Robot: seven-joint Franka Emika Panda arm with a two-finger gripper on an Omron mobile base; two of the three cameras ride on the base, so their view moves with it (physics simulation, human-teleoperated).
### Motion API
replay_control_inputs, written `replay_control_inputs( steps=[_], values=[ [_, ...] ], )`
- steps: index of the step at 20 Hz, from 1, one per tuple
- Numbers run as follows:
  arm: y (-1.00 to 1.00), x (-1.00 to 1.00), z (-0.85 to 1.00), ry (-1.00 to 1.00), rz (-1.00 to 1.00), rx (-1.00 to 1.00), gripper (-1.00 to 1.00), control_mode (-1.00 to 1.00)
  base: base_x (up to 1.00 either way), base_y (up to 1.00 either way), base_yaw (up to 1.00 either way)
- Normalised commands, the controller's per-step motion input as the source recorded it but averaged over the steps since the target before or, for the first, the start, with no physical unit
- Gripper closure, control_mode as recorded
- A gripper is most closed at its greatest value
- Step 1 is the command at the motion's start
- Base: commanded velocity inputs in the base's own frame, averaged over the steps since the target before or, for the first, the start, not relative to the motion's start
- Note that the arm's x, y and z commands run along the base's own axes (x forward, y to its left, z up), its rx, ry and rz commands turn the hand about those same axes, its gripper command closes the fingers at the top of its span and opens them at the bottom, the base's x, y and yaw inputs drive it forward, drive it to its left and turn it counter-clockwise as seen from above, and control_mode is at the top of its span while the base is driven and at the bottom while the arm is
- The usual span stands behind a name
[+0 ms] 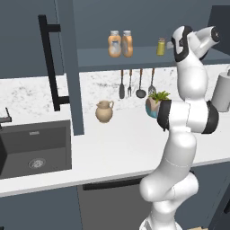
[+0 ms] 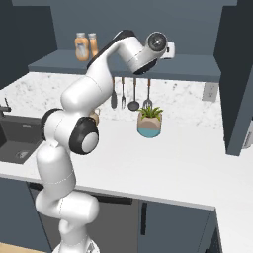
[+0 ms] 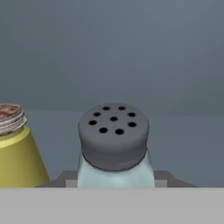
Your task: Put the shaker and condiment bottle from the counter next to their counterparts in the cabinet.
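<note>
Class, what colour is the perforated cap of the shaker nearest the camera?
Dark grey, dotted with black holes; the shaker shows best in the hand view.

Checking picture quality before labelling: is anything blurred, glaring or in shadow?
Hand view: the blue-grey translucent shaker with the dark holed cap and the yellow shaker are sharp and evenly lit. Left base view: the two orange bottles are small and soft; no glare on the white marble counter.

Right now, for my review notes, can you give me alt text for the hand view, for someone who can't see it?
Close-up of the blue-grey shaker with its dark perforated cap, sitting between the end effector fingertips at the bottom edge. A yellow shaker with a metal top stands to its left in the picture, apart from it, against the dark cabinet interior.
</note>
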Motion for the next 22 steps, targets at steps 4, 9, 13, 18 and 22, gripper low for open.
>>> replay_control_inputs(
  steps=[4,9,13,18,22],
  values=[
    [0.02,0.0,-0.08,-0.02,0.0,-0.01,1.0,-1.0,0.0,0.0,0.0],
    [0.06,0.0,-0.02,-0.02,0.01,0.0,1.0,-1.0,0.0,0.0,0.0],
    [0.13,0.04,-0.04,-0.04,0.05,0.0,1.0,-1.0,0.0,0.0,0.0],
    [0.04,0.06,-0.03,-0.02,0.07,0.0,1.0,-1.0,0.0,0.0,0.0],
    [0.0,0.08,-0.09,-0.01,0.06,0.0,1.0,-1.0,0.0,0.0,0.0]
  ],
)
